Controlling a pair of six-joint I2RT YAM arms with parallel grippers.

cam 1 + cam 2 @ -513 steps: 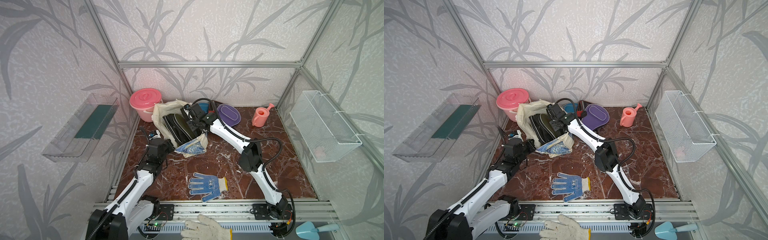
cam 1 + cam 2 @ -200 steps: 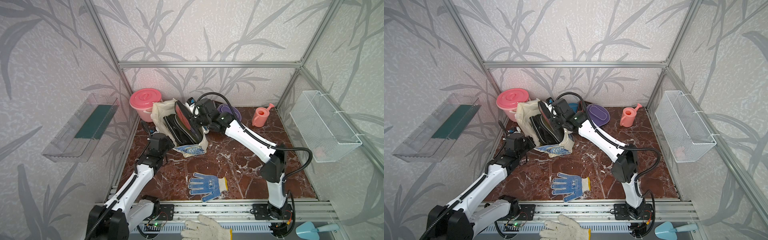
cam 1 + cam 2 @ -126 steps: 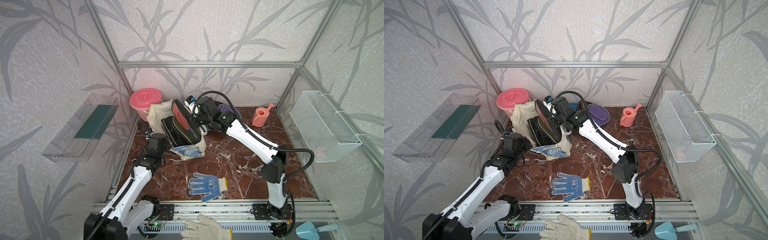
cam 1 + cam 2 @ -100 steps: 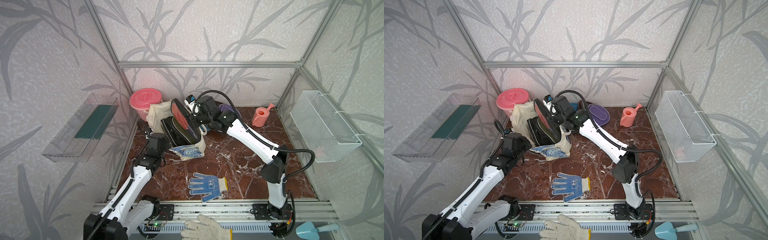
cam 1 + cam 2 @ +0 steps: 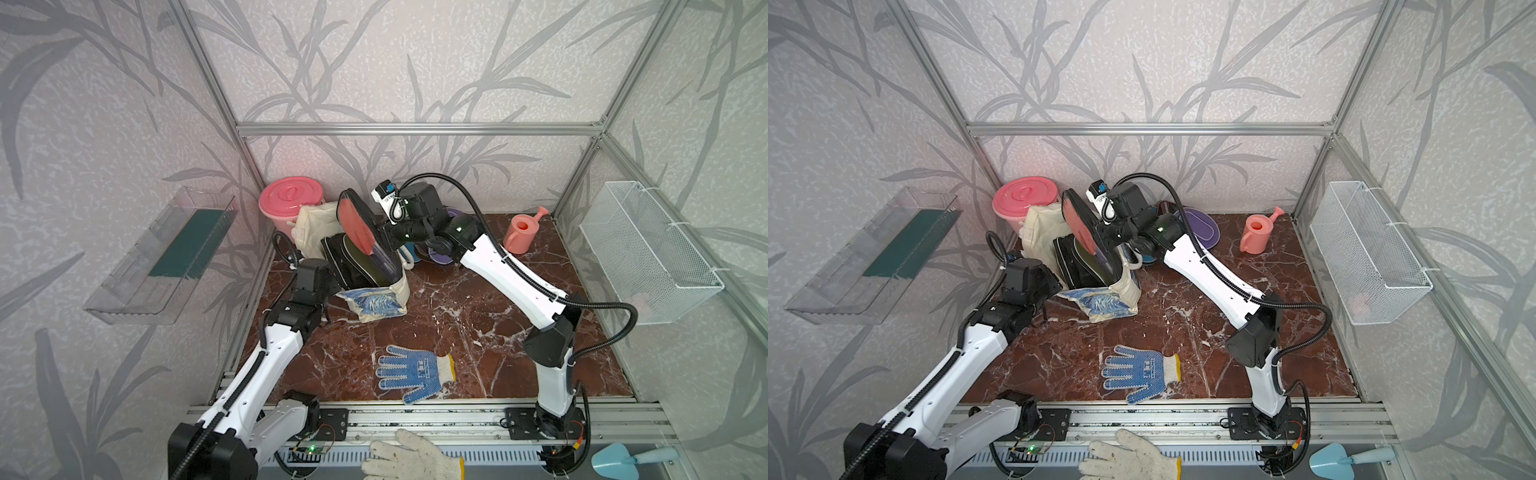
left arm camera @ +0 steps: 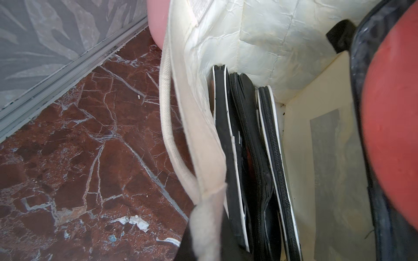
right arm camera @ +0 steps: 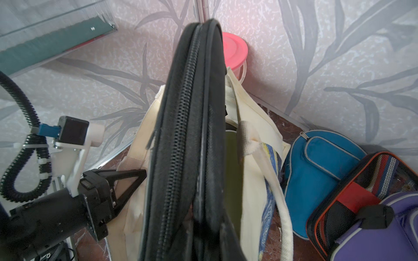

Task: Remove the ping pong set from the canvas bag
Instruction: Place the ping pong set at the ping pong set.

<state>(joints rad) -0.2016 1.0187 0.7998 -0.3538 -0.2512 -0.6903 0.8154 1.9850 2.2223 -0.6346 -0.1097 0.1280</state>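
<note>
Your left gripper is pinching the canvas bag, anchoring it. Your right gripper is clamping the black-red case.

The fingertips of the right hand are hidden behind the clear-fronted paddle pack, the lower parts of the black zip cases are concealed within the canvas bag, and the pink item in the wire basket is too blurred to be identified.
</note>
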